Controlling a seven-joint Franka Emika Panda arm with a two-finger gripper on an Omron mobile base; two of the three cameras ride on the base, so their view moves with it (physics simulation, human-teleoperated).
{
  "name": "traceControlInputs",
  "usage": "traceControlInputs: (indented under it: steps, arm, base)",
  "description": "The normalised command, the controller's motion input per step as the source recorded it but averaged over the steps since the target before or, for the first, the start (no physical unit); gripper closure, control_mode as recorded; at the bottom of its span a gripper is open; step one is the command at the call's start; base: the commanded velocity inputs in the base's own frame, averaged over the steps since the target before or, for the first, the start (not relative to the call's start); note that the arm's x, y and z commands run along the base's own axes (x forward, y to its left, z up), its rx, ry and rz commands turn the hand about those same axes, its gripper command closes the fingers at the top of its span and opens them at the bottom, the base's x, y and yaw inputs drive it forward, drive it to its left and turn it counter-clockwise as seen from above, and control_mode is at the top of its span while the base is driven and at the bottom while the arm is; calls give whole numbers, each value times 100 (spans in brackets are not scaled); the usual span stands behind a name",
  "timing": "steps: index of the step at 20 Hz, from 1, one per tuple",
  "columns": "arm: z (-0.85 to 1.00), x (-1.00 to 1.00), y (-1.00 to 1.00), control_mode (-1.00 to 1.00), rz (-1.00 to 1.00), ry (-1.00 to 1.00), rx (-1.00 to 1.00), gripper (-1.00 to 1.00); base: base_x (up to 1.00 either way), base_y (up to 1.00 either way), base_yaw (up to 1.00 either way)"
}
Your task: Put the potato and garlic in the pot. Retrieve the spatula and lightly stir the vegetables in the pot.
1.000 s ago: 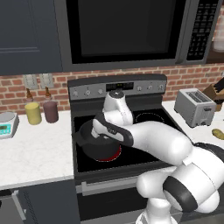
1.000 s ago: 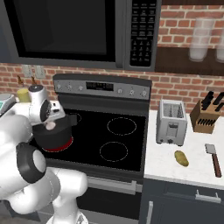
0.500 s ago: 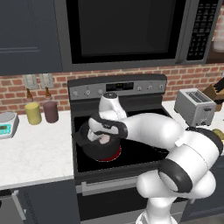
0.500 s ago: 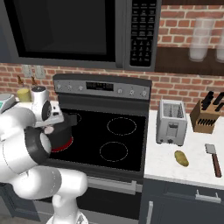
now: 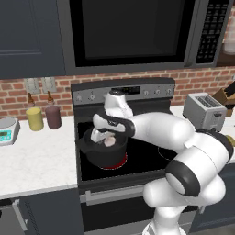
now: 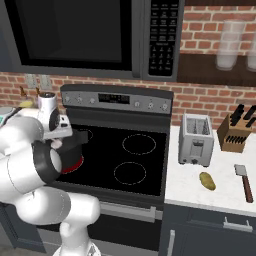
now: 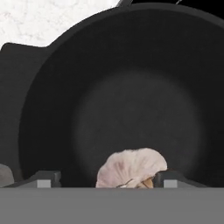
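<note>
With gripper (image 7: 103, 177) poised over pot (image 5: 104, 151) on stove, jaws spread beside garlic (image 7: 131, 168) (apparently letting go); potato (image 6: 207, 181) on counter by toaster (image 6: 196, 139), awaiting pickup.

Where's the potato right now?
In the right base view the potato lies on the white counter right of the stove, in front of the toaster and left of the spatula.

Garlic (image 7: 131, 168) above dark pot (image 7: 131, 87)
</note>
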Motion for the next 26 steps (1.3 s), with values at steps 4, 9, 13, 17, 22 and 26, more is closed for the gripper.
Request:
traceControlInputs:
  steps: [4,9,13,17,22,26]
  arm:
    - [22,-4,0,-100,0,0,0,-100]
    - [21,-21,0,-100,-2,-1,-1,-100]
    - [49,-44,-13,-100,0,-5,-1,-100]
    - [69,-90,-47,-100,0,-7,0,-100]
    - [45,-100,-92,-100,-13,-3,3,-100]
    - [5,-80,-100,-100,-28,0,4,-100]
  base:
    - [0,0,0]
    - [0,0,0]
    - [0,0,0]
    - [0,0,0]
    - [0,0,0]
    - [0,0,0]
